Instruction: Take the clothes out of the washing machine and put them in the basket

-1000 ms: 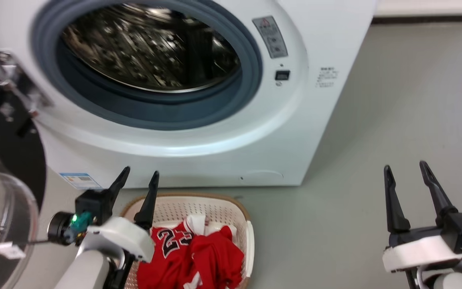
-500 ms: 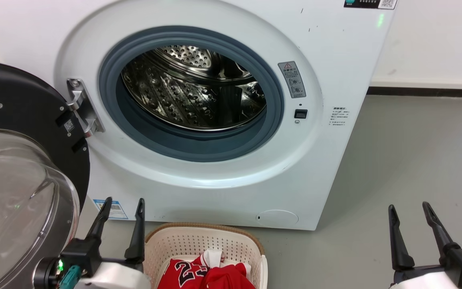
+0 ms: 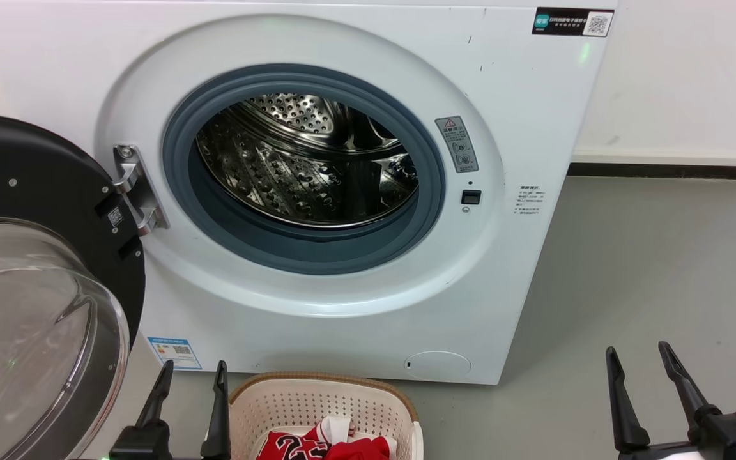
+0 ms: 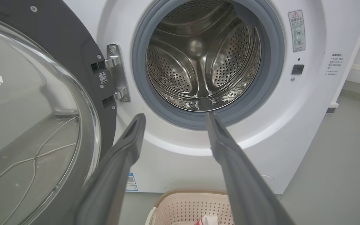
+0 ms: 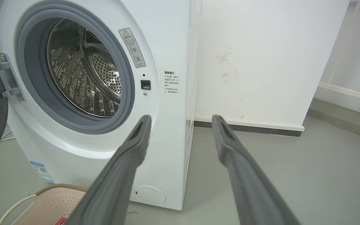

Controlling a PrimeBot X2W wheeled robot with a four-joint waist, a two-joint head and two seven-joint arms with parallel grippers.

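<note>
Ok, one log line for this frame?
washing machine: door open, drum bare steel | clothes: in basket | left tool: open, empty | right tool: open, empty | phase: unloading looks done

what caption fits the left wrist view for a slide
Open left gripper before the washing machine, drum empty, basket below.

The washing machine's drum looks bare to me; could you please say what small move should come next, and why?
Probably just ease both grippers back and stop. The drum shows bare steel, the red clothes lie in the basket, and the left gripper and right gripper are open and hold nothing, so I see nothing left to fetch.
</note>
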